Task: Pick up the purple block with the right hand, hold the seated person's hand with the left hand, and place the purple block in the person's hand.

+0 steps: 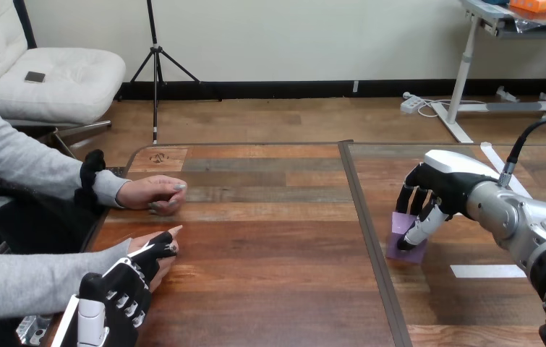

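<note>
- The purple block (401, 223) sits right of centre on the table (277, 260). It is a small, flat-faced, matte cube just right of the dark seam (368, 238) that splits the tabletop.
- The right hand (440, 181) has a glossy white shell over black, on a silver forearm entering from the right edge. It arches down over the block, its fingers curled behind the far side and its thumb against the near face, clamped on it. The block's bottom still meets the wood.
- Much of the block's top and right side is hidden by the thumb.
- The left hand (129, 285), at the lower left, is against the person's hand (163, 271), which is held up above the table. One fingertip pokes out beyond it.
- Whether the left hand grips that hand or only rests against it, I cannot tell.
- The person's other hand (155, 195), higher at the left, is a loose fist on the wood.
- The table is made of planks in mixed browns with visible grain. A strip of white tape (487, 271) lies flat near the right forearm.
</note>
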